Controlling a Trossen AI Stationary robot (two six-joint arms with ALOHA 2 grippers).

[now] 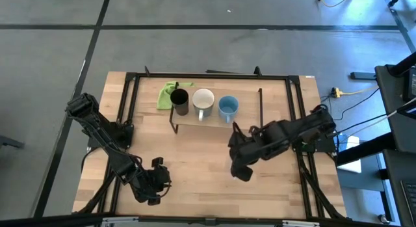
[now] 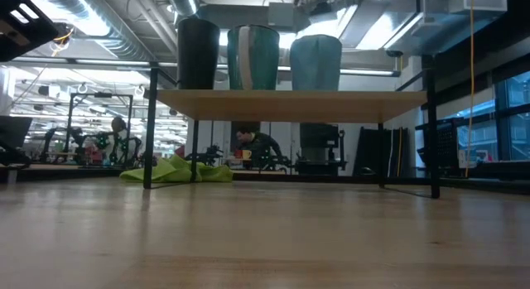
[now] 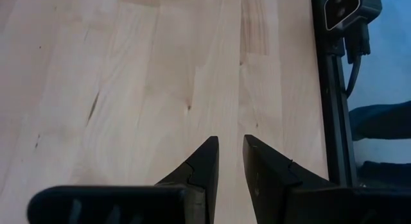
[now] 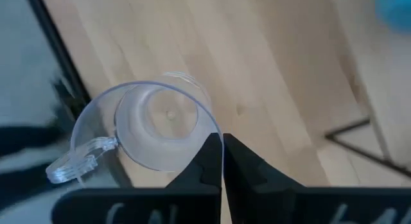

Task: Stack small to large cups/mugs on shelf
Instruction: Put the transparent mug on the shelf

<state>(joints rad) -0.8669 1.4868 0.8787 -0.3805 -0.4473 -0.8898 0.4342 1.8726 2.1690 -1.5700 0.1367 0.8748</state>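
Right gripper (image 4: 222,161) sits nearest my attention: its two fingers are pinched together on the rim of the clear cup (image 4: 148,124), wall caught between them. From the wrist camera I look down into the cup's mouth, so its long axis runs roughly away from the claw, open end toward the fingers. Its clear handle (image 4: 77,161) juts out sideways from the claw, on the side toward the table's black frame edge.

From overhead I see the right gripper (image 1: 242,163) over the wooden table (image 1: 195,175), just short of the shelf (image 1: 247,120); I cannot make out the cup itself from there.

Beyond the claw, on the shelf, three vessels stand upright in a row, mouths up: light blue mug (image 1: 228,108) closest to the claw, then white mug (image 1: 203,101), then black cup (image 1: 180,100) farthest. A green cloth (image 1: 169,93) lies on the table just past the black cup.

Left gripper (image 3: 230,163) waits well apart, near the table's front edge, fingers slightly apart, nothing between them, pointing along bare wood.
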